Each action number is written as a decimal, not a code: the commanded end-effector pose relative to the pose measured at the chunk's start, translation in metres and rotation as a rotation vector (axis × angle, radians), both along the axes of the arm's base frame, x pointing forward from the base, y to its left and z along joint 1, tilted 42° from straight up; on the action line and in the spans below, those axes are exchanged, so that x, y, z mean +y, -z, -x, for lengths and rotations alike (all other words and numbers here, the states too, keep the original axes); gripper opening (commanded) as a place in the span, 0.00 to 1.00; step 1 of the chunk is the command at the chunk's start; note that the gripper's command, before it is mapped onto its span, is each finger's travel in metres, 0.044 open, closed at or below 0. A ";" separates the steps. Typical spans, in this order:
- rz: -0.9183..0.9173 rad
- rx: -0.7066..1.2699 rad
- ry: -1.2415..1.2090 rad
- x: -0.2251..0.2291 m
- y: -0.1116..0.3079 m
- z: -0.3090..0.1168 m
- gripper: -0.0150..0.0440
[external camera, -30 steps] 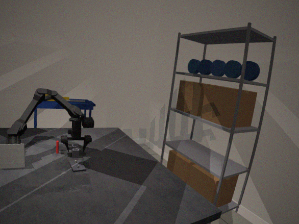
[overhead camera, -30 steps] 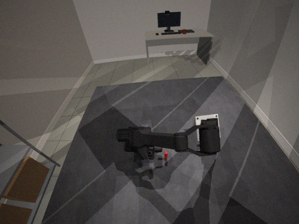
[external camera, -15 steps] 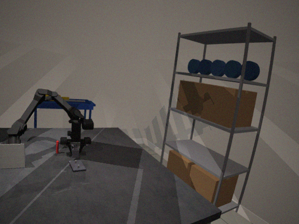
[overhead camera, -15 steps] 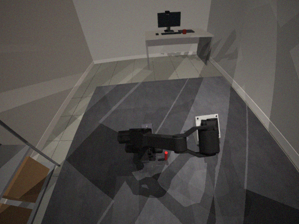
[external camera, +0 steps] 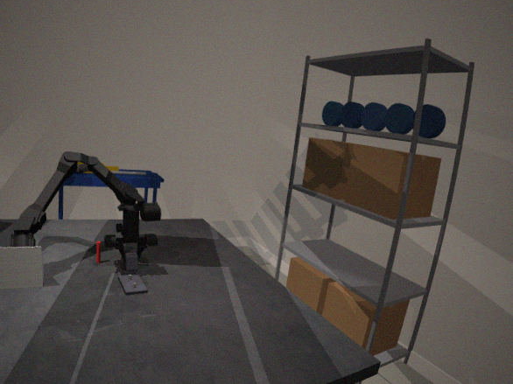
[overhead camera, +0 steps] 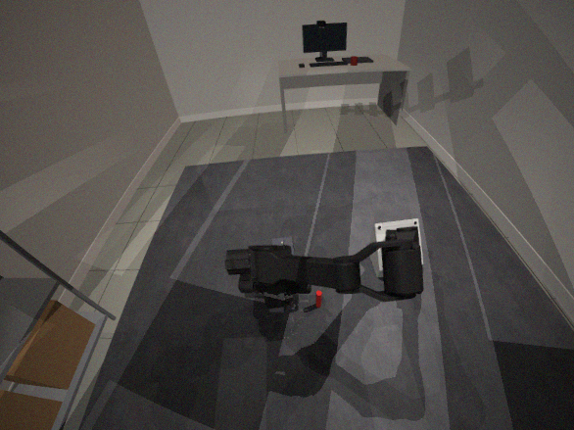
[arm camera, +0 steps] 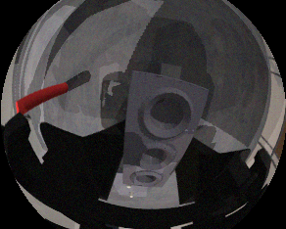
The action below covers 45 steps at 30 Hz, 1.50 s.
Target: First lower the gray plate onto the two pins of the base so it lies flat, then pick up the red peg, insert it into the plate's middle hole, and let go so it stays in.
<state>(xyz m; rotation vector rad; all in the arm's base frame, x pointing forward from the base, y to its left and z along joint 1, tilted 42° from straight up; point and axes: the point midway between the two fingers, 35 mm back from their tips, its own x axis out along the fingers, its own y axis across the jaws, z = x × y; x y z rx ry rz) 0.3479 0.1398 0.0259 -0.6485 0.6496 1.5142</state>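
Observation:
My gripper (overhead camera: 281, 304) (external camera: 131, 265) (arm camera: 152, 126) is shut on the gray plate (external camera: 131, 259) (arm camera: 134, 105), one finger on each side. The plate's three holes show in the wrist view; in the top view the arm mostly hides it. Whether it touches the table cannot be told. The base (overhead camera: 279, 240) (external camera: 127, 284) (arm camera: 140, 192) lies flat beside the plate, nearer the exterior camera, with its two small pins bare. The red peg (overhead camera: 318, 299) (external camera: 98, 253) (arm camera: 43, 98) stands upright on the table, to the left of the gripper in the exterior view.
A white block (overhead camera: 378, 251) (external camera: 26, 268) is by the arm's foot. A shelf rack (external camera: 302, 126) with boxes and blue balls stands off the table's right side in the exterior view. A desk (overhead camera: 343, 74) with a monitor is at the back in the top view.

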 end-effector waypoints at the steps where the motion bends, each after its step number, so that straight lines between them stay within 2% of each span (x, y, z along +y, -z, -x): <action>1: -0.014 -0.033 0.003 -0.004 -0.006 -0.004 0.25; 45: 0.017 0.039 -0.005 -0.084 -0.099 -0.010 0.25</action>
